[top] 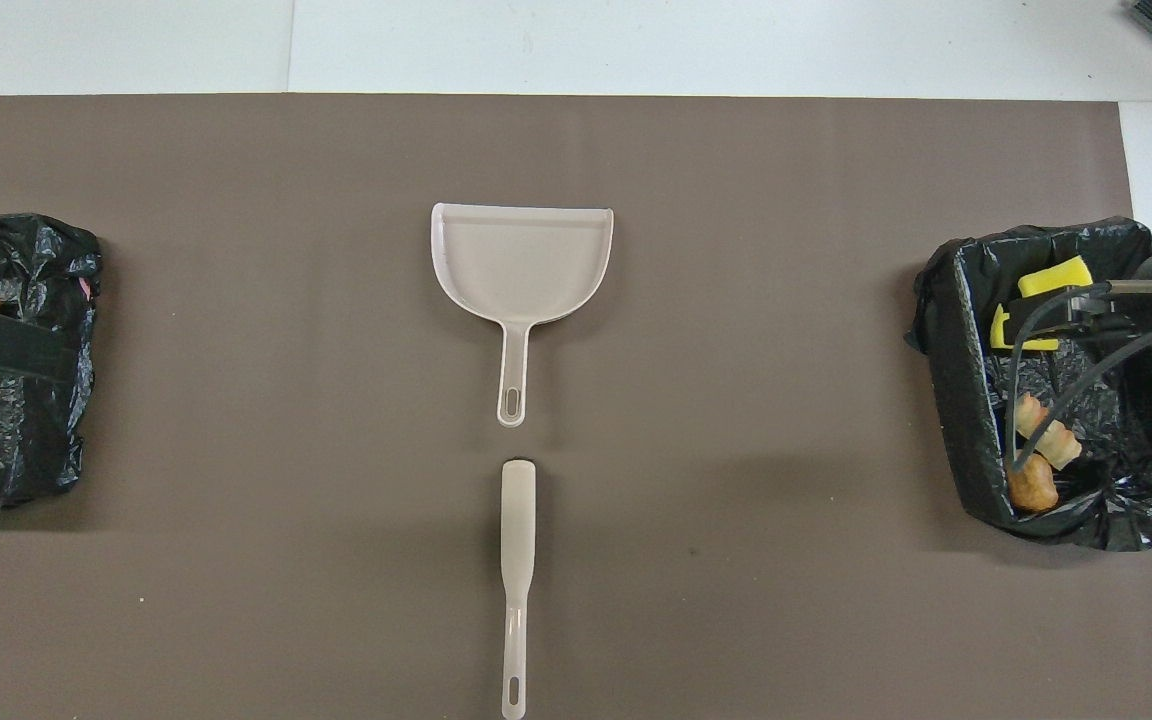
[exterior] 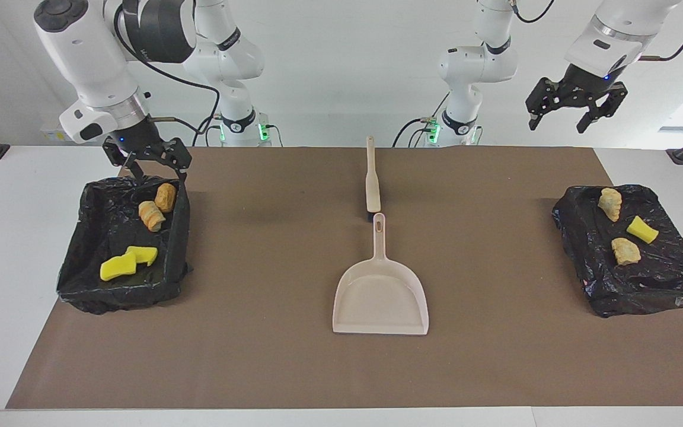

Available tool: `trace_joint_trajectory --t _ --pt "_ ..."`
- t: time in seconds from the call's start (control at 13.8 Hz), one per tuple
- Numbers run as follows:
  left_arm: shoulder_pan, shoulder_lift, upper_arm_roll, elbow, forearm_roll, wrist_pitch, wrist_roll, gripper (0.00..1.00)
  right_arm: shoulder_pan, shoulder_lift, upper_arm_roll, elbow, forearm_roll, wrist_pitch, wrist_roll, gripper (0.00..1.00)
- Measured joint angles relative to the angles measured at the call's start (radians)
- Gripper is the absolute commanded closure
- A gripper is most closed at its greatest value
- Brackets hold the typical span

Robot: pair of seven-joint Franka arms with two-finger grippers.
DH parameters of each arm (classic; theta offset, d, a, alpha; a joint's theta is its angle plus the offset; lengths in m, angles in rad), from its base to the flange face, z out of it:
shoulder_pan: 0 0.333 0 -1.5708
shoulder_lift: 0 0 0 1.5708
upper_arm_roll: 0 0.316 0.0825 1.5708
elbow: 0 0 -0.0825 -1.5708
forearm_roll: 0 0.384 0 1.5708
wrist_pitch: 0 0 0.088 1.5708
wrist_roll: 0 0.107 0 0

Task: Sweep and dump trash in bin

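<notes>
Right gripper [exterior: 153, 166]: jaws open, empty, over the sponge side of the bin at the right arm's end [exterior: 176, 237].
Trash there [exterior: 165, 197]: bread pieces nearer the robots, not touched; yellow sponges [exterior: 128, 262] farther from the robots.
Brush [exterior: 372, 184], dustpan [exterior: 380, 296]: mid-table, in line.
Left gripper [exterior: 573, 111]: jaws open, empty, raised high.
Bin at the left arm's end [exterior: 578, 249]: three scraps [exterior: 625, 250] well below those jaws.

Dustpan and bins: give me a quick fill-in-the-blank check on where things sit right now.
1. The dustpan holds ____ trash.
2. The brush lies ____ to the robots than the dustpan.
3. The bin below the right pincer holds two bread pieces and two yellow ____.
4. The left pincer holds ____.

Missing words: no; nearer; sponge chunks; nothing
</notes>
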Motion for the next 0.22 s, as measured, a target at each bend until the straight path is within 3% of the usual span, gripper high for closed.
trace_joint_trajectory --t 0.22 --pt "0.000 0.000 0.000 -0.002 0.000 0.001 0.000 0.00 0.002 -0.003 0.001 -0.003 0.000 0.000 0.000 0.00"
